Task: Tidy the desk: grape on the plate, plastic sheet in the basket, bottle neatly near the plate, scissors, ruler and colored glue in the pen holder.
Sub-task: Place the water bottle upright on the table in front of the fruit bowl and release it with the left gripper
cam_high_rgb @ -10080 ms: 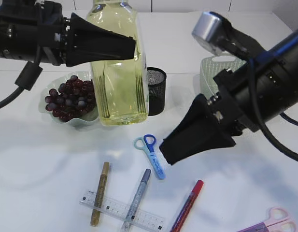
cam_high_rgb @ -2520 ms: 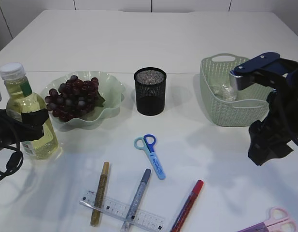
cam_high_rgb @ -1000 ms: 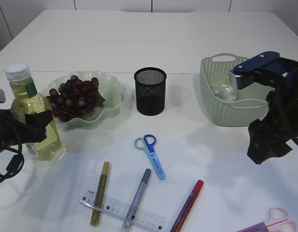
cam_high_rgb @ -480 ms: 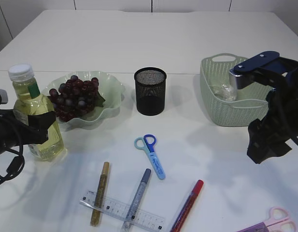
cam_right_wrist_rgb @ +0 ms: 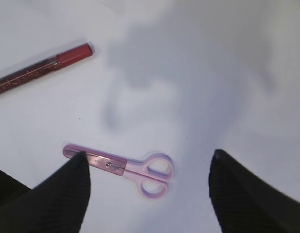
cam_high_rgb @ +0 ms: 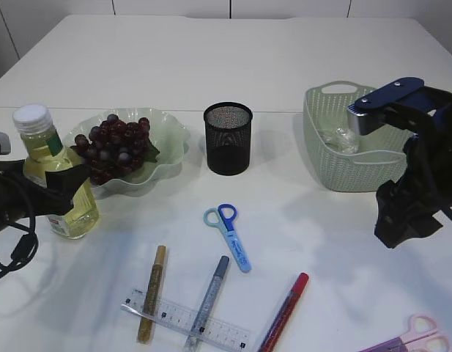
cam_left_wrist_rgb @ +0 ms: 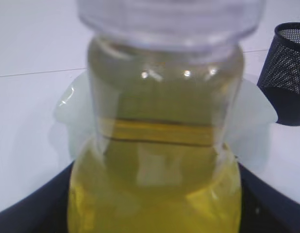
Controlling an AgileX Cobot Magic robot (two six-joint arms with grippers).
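The bottle (cam_high_rgb: 56, 176) of yellow liquid stands at the left, just beside the plate (cam_high_rgb: 171, 139) that holds the grape bunch (cam_high_rgb: 112, 150). My left gripper (cam_high_rgb: 61, 185) is around its body, and in the left wrist view its dark fingers press both sides of the bottle (cam_left_wrist_rgb: 159, 145). My right gripper (cam_right_wrist_rgb: 148, 161) hangs open above pink scissors (cam_right_wrist_rgb: 135, 167). Blue scissors (cam_high_rgb: 227, 227), a ruler (cam_high_rgb: 185, 320) and gold (cam_high_rgb: 151, 293), silver (cam_high_rgb: 209, 297) and red (cam_high_rgb: 284, 312) glue pens lie at the front. The plastic sheet (cam_high_rgb: 339, 139) lies in the basket (cam_high_rgb: 350, 172).
The black mesh pen holder (cam_high_rgb: 228, 138) stands in the middle, between plate and basket. The pink scissors (cam_high_rgb: 416, 334) lie at the front right corner, below the right arm (cam_high_rgb: 412, 198). The ruler lies under the gold and silver pens.
My left gripper has carried the bottle a good way to the left, to the left side of the plate. The right arm has moved off to the right and lower; the other things have not moved.
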